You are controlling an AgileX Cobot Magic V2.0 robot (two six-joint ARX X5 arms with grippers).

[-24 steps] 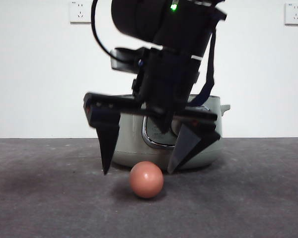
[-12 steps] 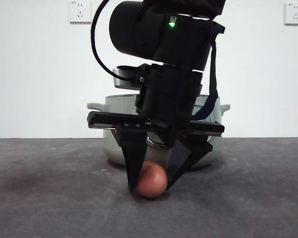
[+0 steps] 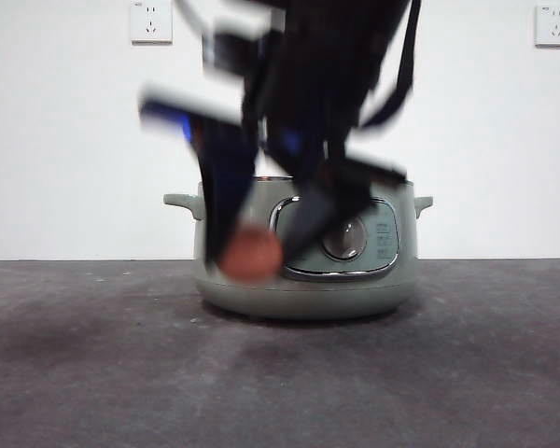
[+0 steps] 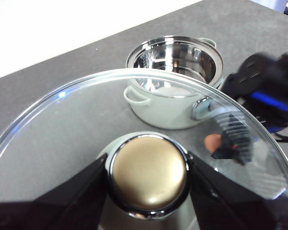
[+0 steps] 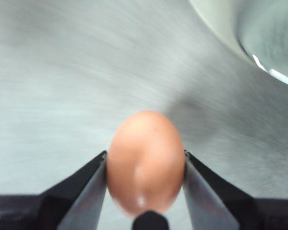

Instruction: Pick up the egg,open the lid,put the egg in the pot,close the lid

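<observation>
My right gripper [image 3: 254, 252], motion-blurred, is shut on the orange-brown egg [image 3: 250, 258] and holds it off the table in front of the sage-green pot [image 3: 303, 297]. In the right wrist view the egg [image 5: 145, 148] sits squeezed between the two jaws of the right gripper [image 5: 145, 165]. My left gripper [image 4: 148, 176] is shut on the knob [image 4: 149, 170] of the clear glass lid [image 4: 62, 124], held in the air away from the pot. The pot [image 4: 175, 103] stands open, its shiny inside bare. Seen past the lid are the egg [image 4: 212, 142] and the right gripper [image 4: 233, 143].
The dark grey table [image 3: 93, 373] runs to a white wall with two sockets [image 3: 151, 21] [image 3: 553, 24]. The pot's control panel [image 3: 355, 238] faces the front. A curved edge of the pot [image 5: 216, 24] shows in the right wrist view.
The right gripper dropped around the egg, shut on it and lifted it off the table, up and a little to the left. The pot's front panel now shows.
</observation>
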